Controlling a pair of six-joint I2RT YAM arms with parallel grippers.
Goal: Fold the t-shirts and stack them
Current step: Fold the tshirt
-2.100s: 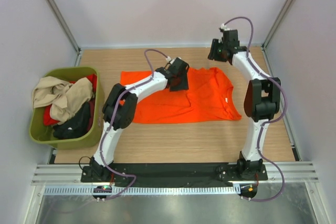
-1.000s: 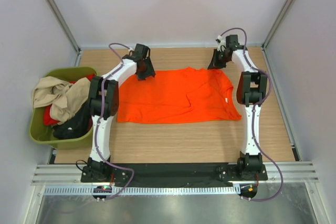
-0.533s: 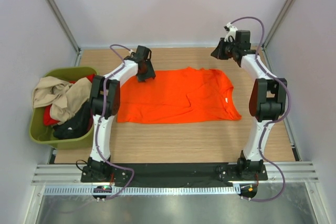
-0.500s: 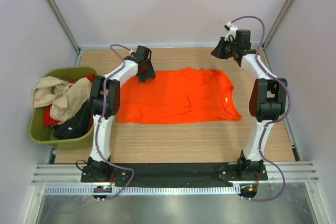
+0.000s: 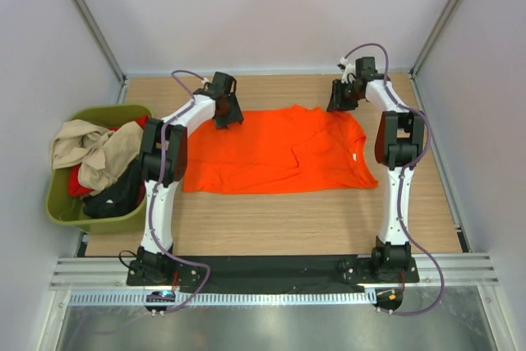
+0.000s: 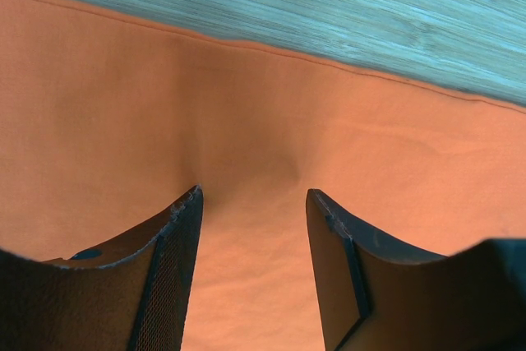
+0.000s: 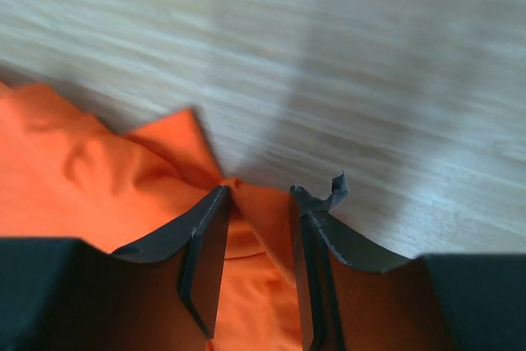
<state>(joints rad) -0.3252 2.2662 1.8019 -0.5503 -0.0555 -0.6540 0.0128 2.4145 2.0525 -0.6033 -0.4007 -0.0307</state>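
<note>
The orange t-shirt [image 5: 279,154] lies spread flat near the middle of the wooden table [image 5: 271,219], its round neck toward the right arm's side and its hem toward the left. The left gripper [image 5: 223,117] is down at the shirt's far left corner. In the left wrist view its fingers [image 6: 177,228] stand well apart, the left gripper [image 6: 251,199] resting over smooth orange cloth [image 6: 246,104] that dips slightly between them, with the shirt's straight edge and bare table [image 6: 329,14] just beyond. The right gripper [image 5: 339,104] is at the far right corner, on the sleeve. Its wrist view, somewhat blurred, shows the right gripper [image 7: 256,195] with only a narrow gap between the fingers [image 7: 205,236], and a raised ridge of the sleeve [image 7: 99,178] standing in that gap, the table [image 7: 329,55] beyond. At the left of the table sits an olive-green tub [image 5: 99,111] heaped with crumpled shirts: a beige one [image 5: 86,150] on top, a red one [image 5: 78,182] and a black one [image 5: 115,195] beneath.
</note>
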